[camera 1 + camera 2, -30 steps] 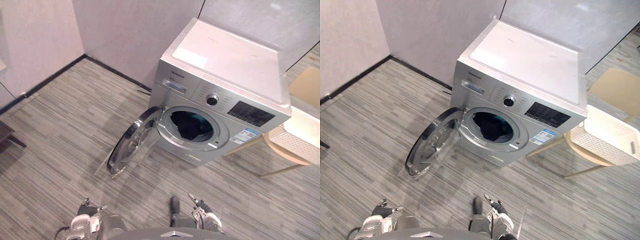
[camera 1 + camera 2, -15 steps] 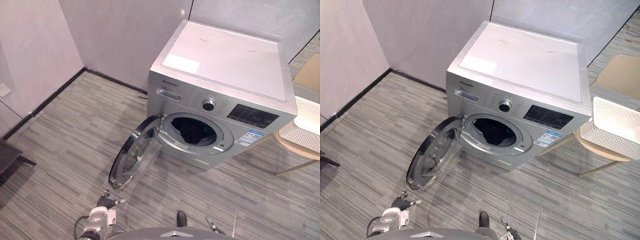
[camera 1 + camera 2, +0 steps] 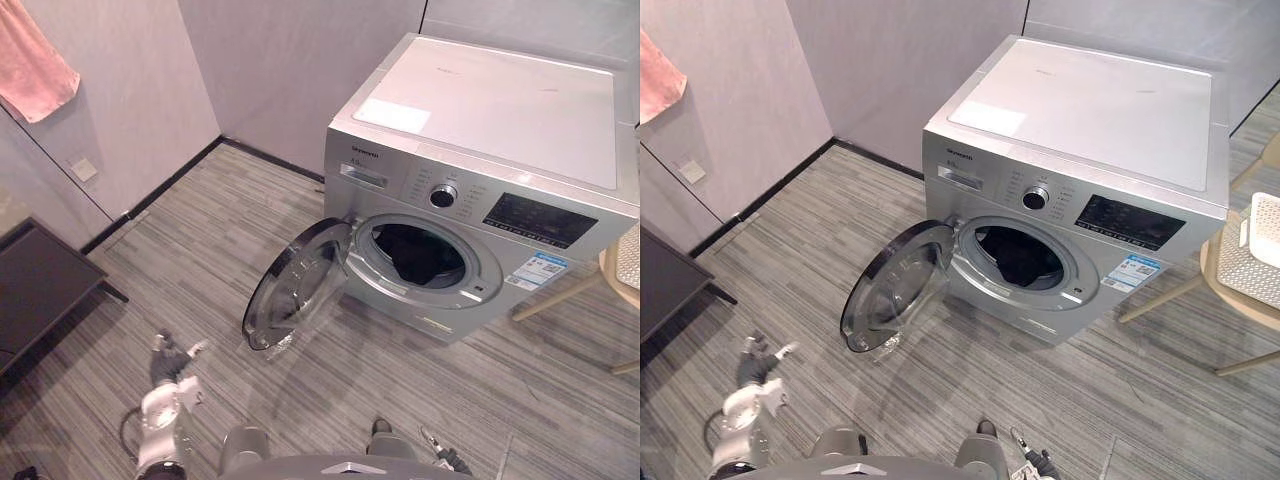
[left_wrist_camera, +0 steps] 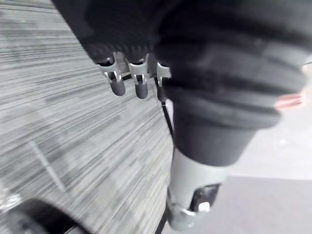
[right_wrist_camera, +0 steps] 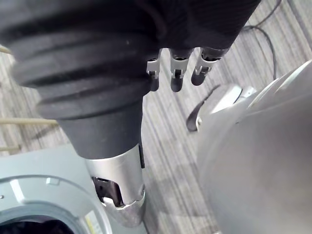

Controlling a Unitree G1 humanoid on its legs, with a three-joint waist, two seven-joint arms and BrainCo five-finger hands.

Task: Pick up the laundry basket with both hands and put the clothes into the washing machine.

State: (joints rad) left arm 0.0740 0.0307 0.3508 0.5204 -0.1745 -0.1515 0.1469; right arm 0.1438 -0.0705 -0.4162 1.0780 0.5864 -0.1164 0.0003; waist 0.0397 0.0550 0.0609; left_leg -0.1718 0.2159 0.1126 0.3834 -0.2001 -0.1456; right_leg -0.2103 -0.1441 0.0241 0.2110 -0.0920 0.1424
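Since half a second earlier the whole view had swung left, so more could be seen at that side while the chair and basket had slid to the right edge.

Farthest left, one pink cloth [image 3: 35,62] hung on the wall, with one wall socket [image 3: 84,169] below it and one low dark table [image 3: 40,285] on the floor [image 3: 200,230] under them. Of these three only the cloth had not been in sight before.

Next came the left robot hand [image 3: 168,362], reaching farther out over the floor than before. Its fingers were loosely spread and it held nothing.

In the middle stood the one washing machine [image 3: 480,110], its single round door [image 3: 297,285] swung wide to the left as earlier. A heap of dark clothes [image 3: 412,255] lay inside the drum, as it had before.

Low down, in front of the machine, the right robot hand [image 3: 1035,462] showed by its fingertips. Its own wrist view showed its fingers [image 5: 175,73] hanging relaxed, and it was empty too. That made two robot hands, both free.

At the far right one pale chair [image 3: 1218,285] stood just beside the machine, with the one white laundry basket [image 3: 1260,255] resting on its seat, well apart from both robot hands. I could not tell what lay in the basket.
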